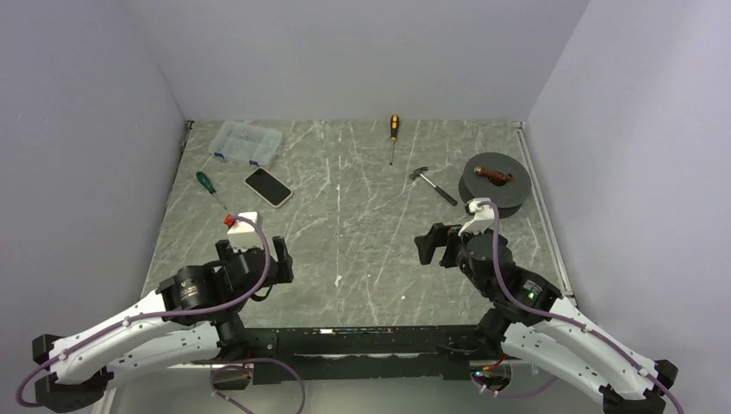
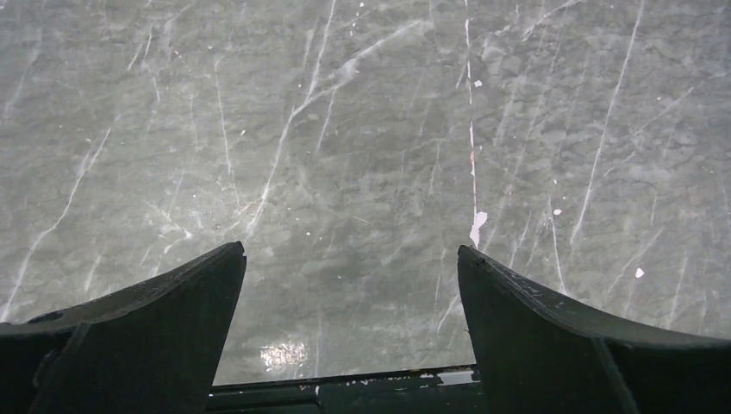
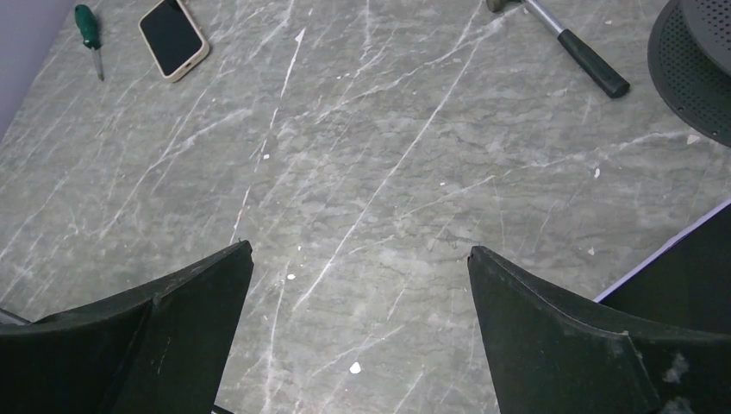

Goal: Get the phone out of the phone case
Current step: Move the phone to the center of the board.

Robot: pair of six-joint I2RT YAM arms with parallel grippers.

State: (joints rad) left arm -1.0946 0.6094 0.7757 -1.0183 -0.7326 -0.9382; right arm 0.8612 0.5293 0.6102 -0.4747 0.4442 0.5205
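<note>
While both arms sit low at the near edge of the marble table (image 1: 362, 216), the phone (image 1: 268, 186) lies flat and screen-up at about 4 o'clock from the table's middle, seated in its phone case (image 3: 203, 57), whose purple rim shows beside the dark glass in the right wrist view. The left gripper (image 1: 251, 252) is released, its jaws spread wide over bare marble with nothing between them, and the phone lies at roughly 3 o'clock from it, well apart. The right gripper (image 1: 436, 245) is likewise spread and holds nothing; from it the phone is close by toward 4 o'clock. A green-handled screwdriver (image 1: 207, 185) lies just beside another phone at its 9 o'clock, and a clear plastic organiser box (image 1: 247, 142) sits beyond at 11 o'clock. At the table's 12 o'clock rests an orange-handled screwdriver (image 1: 393, 129); a hammer (image 1: 433, 185) lies toward 2 o'clock, near a dark round disc (image 1: 491, 185) with a brown object on top that I cannot identify.
</note>
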